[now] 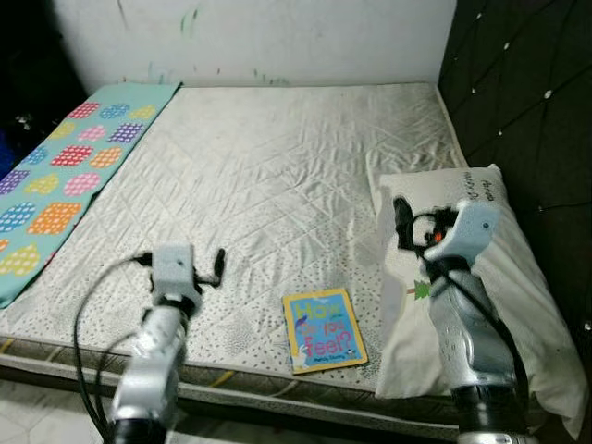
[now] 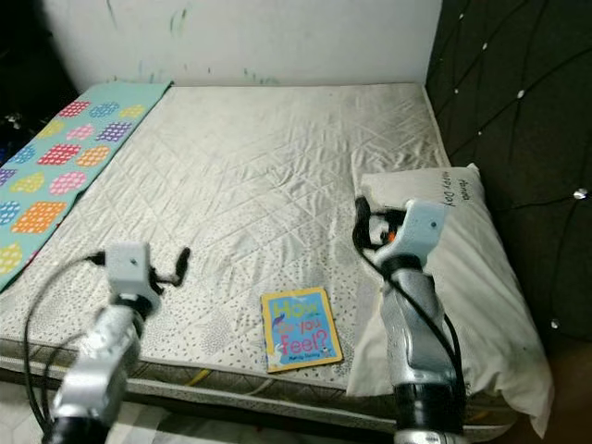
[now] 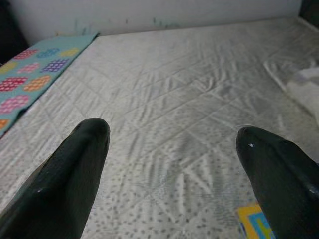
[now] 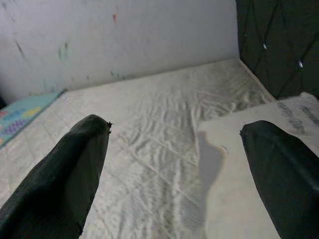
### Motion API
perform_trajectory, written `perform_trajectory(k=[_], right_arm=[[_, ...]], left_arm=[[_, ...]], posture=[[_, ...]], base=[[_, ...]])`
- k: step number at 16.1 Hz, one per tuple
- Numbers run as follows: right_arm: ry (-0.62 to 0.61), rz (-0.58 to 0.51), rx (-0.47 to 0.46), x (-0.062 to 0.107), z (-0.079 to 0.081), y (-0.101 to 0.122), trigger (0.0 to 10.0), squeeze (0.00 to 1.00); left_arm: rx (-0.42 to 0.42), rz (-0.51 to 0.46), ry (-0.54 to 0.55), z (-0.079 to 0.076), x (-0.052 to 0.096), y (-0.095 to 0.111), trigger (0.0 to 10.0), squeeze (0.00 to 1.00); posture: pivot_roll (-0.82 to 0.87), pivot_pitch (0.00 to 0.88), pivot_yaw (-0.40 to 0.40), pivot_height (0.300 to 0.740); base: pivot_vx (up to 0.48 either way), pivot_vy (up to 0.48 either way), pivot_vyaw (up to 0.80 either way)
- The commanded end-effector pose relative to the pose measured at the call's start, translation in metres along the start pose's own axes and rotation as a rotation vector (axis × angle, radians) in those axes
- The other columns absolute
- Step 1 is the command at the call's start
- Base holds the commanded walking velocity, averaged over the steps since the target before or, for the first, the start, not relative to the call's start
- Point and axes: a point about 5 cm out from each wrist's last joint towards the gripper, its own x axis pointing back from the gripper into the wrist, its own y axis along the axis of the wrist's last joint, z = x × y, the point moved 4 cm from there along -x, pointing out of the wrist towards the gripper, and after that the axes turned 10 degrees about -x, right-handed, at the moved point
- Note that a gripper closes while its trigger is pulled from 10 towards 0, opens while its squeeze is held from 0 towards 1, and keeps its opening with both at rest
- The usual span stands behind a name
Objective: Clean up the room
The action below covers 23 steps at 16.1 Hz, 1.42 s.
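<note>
Book (image 1: pixel 324 329) lying flat near the front edge of the mattress (image 1: pixel 277 176), just beside the pillow (image 1: pixel 518 305), colourful cover facing up, nothing gripping it. Looking like the one loose item waiting to be tidied, so judging the cleanup as barely begun here. Left gripper (image 1: pixel 196 269) hovering over the quilted mattress, off to the book's left, fingers (image 3: pixel 75 169) spread wide and holding nothing. Right gripper (image 1: pixel 404 224) hanging above the near end of the pillow, fingers (image 4: pixel 65 174) likewise parted, nothing between them. Pillow sitting slightly askew along the dark padded headboard (image 1: pixel 527 92). Patterned teal blanket (image 1: pixel 65 176) stretching along the far left side of the bed, possibly needing straightening too. Remaining, by this judgement: lifting the book and putting it away.
</note>
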Motion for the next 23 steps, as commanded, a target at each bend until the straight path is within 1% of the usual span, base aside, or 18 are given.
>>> perform_trajectory(k=[1,3,5,6,7,8,10,11,13,16,19,23], right_arm=[[0.000,-0.007,0.007,0.004,-0.001,0.002,10.0,0.00],[-0.033,-0.003,0.014,0.010,-0.011,0.000,10.0,0.00],[-0.039,-0.002,0.030,0.016,-0.017,0.000,10.0,0.00],[-0.041,0.000,0.037,0.019,-0.018,0.001,10.0,0.00],[-0.045,0.016,0.050,0.021,-0.022,-0.002,10.0,0.00],[-0.030,0.033,0.066,0.024,-0.023,-0.004,10.0,0.00],[-0.016,0.021,0.082,0.023,-0.018,-0.001,10.0,0.00],[-0.022,0.019,0.083,0.021,-0.018,0.001,10.0,0.00],[-0.038,0.025,0.087,0.022,-0.021,0.001,10.0,0.00],[-0.044,0.034,0.089,0.025,-0.024,0.000,10.0,0.00],[-0.030,0.019,0.101,0.023,-0.022,0.004,10.0,0.00],[-0.038,0.025,0.105,0.021,-0.023,0.003,10.0,0.00]], left_arm=[[-0.026,-0.025,0.023,0.008,0.003,0.004,10.0,0.00],[-0.011,-0.016,0.042,0.013,0.006,0.001,10.0,0.00],[-0.031,-0.040,0.054,0.020,0.012,0.002,10.0,0.00],[-0.027,-0.043,0.058,0.023,0.015,0.002,10.0,0.00],[-0.036,-0.037,0.076,0.030,0.020,-0.002,10.0,0.00],[-0.025,-0.026,0.092,0.036,0.025,-0.006,10.0,0.00],[-0.020,-0.025,0.084,0.032,0.022,-0.004,10.0,0.00],[-0.018,-0.035,0.072,0.027,0.020,-0.001,10.0,0.00],[-0.016,-0.039,0.064,0.024,0.019,0.000,10.0,0.00],[-0.013,-0.036,0.056,0.021,0.020,-0.001,10.0,0.00],[-0.015,-0.036,0.047,0.018,0.019,0.000,10.0,0.00],[-0.020,-0.034,0.047,0.019,0.020,0.000,10.0,0.00]], posture=[[-0.08,0.000,0.089,0.740],[-0.08,0.000,0.090,0.740],[-0.09,0.000,0.088,0.740],[-0.09,0.000,0.084,0.740],[-0.09,0.000,0.080,0.740],[-0.08,0.000,0.071,0.740],[-0.09,0.000,0.065,0.740],[-0.09,0.000,0.063,0.740],[-0.09,0.000,0.063,0.740],[-0.09,0.000,0.062,0.740],[-0.09,0.000,0.065,0.740],[-0.09,0.000,0.065,0.740]], base=[[0.000,0.000,0.00],[0.000,0.000,0.00],[0.000,0.000,0.00],[0.000,0.000,0.00],[0.000,0.000,0.00],[0.000,0.000,-0.80],[0.000,0.000,-0.66],[0.000,0.000,0.00],[0.000,0.000,0.00],[0.000,0.000,0.00],[0.000,0.000,0.00],[0.000,0.000,0.00]])
